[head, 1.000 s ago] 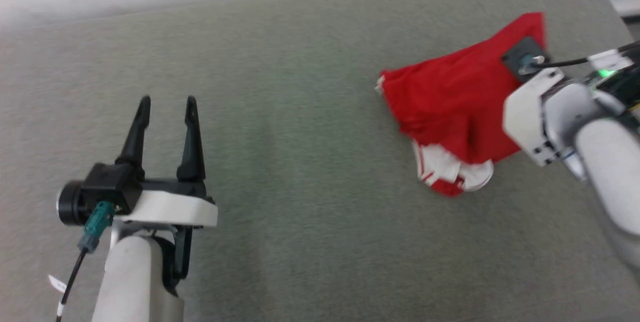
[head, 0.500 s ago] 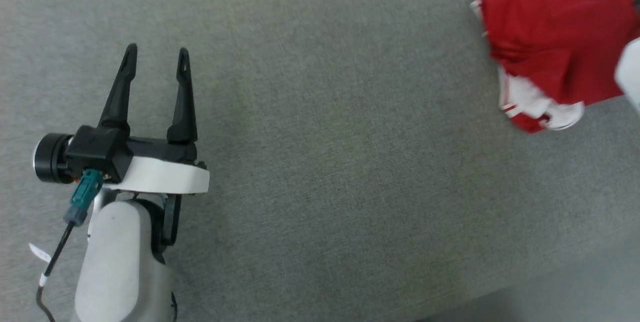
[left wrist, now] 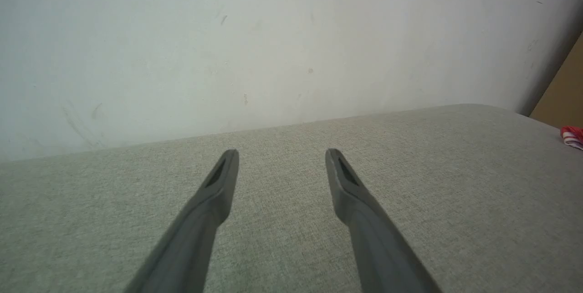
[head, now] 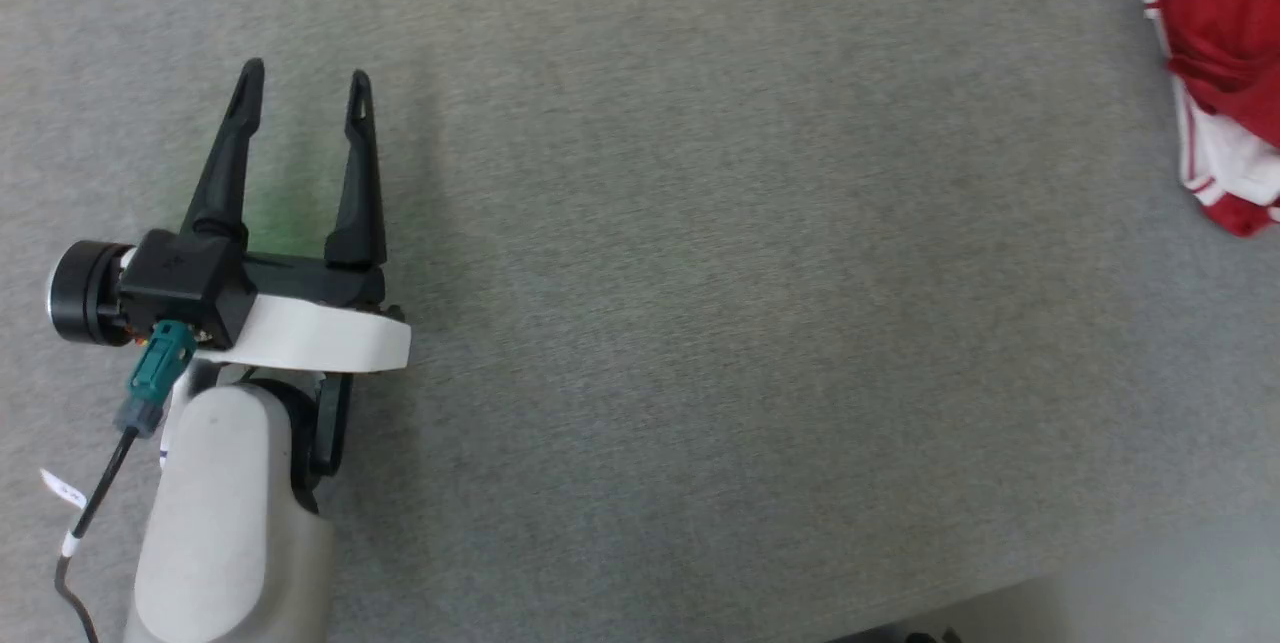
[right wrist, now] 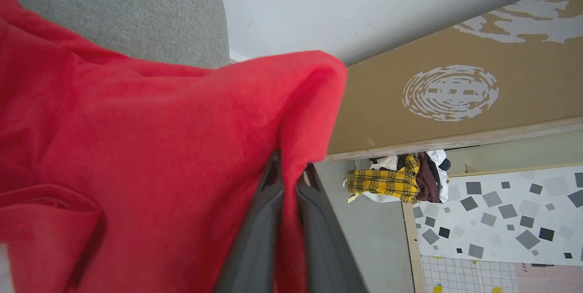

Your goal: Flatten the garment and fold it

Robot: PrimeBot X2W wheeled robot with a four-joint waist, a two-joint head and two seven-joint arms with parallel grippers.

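The red garment [head: 1220,43] with a white sleeve and striped trim lies bunched at the far right edge of the head view, on the grey cloth table [head: 700,273]. In the right wrist view its red cloth [right wrist: 159,147] drapes over my right gripper [right wrist: 291,172], whose two fingers are pinched together on a fold of it. My left gripper [head: 304,83] hovers open over bare table at the left, far from the garment. A scrap of the garment [left wrist: 573,137] peeks in at the right edge of the left wrist view, beyond my open left gripper [left wrist: 281,155].
A pale wall [left wrist: 273,47] stands behind the table. Beside the table's rounded corner lean a brown board [right wrist: 455,79] and a panel with grey squares [right wrist: 501,211]. A pile of clothes with a yellow plaid piece [right wrist: 396,181] lies on the floor.
The head camera has tilted down, and the right arm has pulled the garment to the right edge and left the picture. The left gripper stays open.
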